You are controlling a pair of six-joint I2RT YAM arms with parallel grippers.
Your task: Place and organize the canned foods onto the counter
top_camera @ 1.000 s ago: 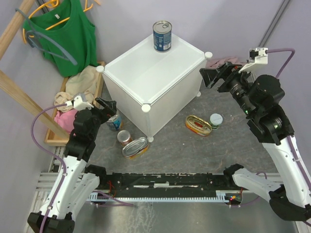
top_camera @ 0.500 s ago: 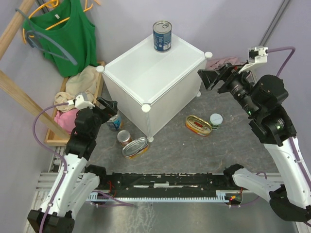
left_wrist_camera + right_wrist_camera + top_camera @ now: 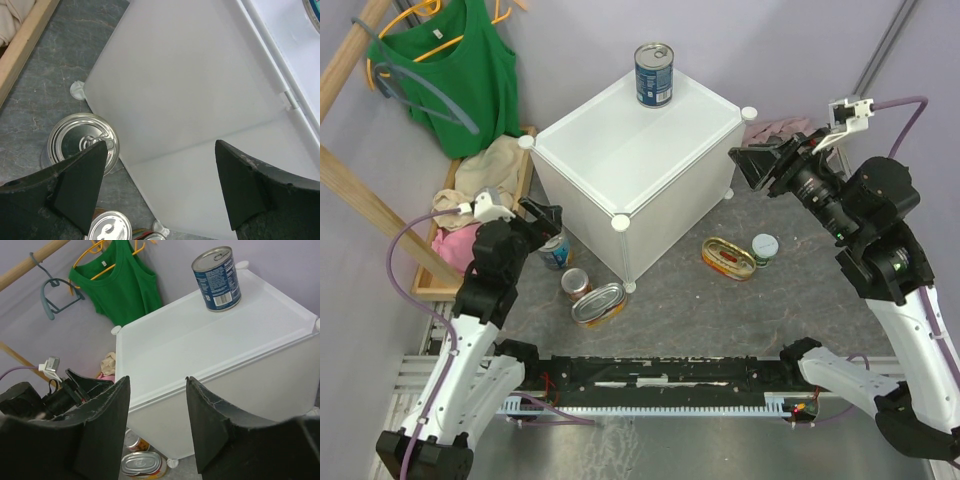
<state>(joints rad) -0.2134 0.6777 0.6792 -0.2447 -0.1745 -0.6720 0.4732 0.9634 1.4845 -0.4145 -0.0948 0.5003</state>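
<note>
Grey stone-look tabletop with the white cube counter (image 3: pixel 640 150) at its middle, 1 blue-labelled can (image 3: pixel 654 74) upright on its far corner.
5 cans are on the table: a tall can (image 3: pixel 80 140), its blue label partly showing beneath the left gripper (image 3: pixel 161 147), whose fingers are spread; a small orange-red can (image 3: pixel 576 284); 2 oval tins (image 3: pixel 598 304); a green-white can (image 3: pixel 765 248). The right gripper (image 3: pixel 156 382) hangs half open and empty near the counter's right corner.

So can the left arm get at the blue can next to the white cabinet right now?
Probably yes. The open left claw hovers above that can with nothing over its lid, though the cabinet close beside it leaves one finger little room.
</note>
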